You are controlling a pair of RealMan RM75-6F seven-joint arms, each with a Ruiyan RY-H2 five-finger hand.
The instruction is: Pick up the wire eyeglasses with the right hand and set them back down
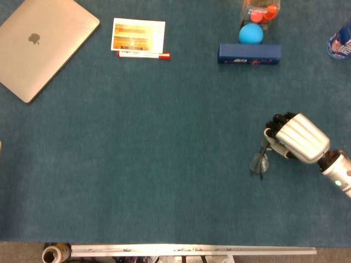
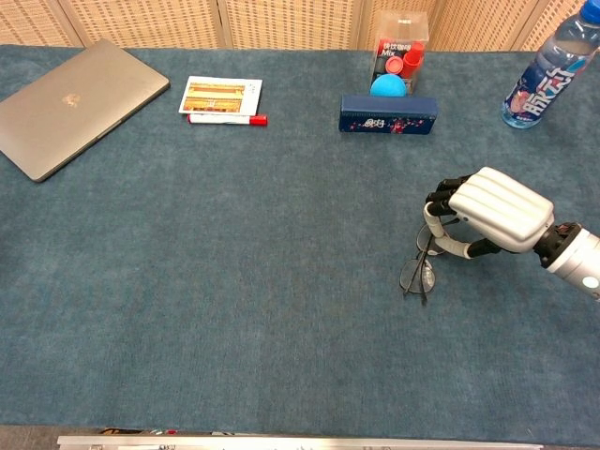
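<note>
The right hand (image 2: 492,212) is low over the blue table cover (image 2: 234,281), at the right side of the table, with its white back turned up. Its dark fingers (image 2: 442,197) are curled downward over the far end of the wire eyeglasses (image 2: 419,267). I cannot tell if the fingers really grip the frame or only touch it. The eyeglasses lie on the cover just beside the hand, with one round lens pointing toward the front edge. Far from them, at the back of the table, there are a closed laptop (image 1: 41,41), a card (image 1: 138,34) with a red marker (image 1: 143,55) beside it, a dark blue box (image 1: 250,53), a blue ball (image 1: 250,34) and a water bottle (image 2: 543,80).
</note>
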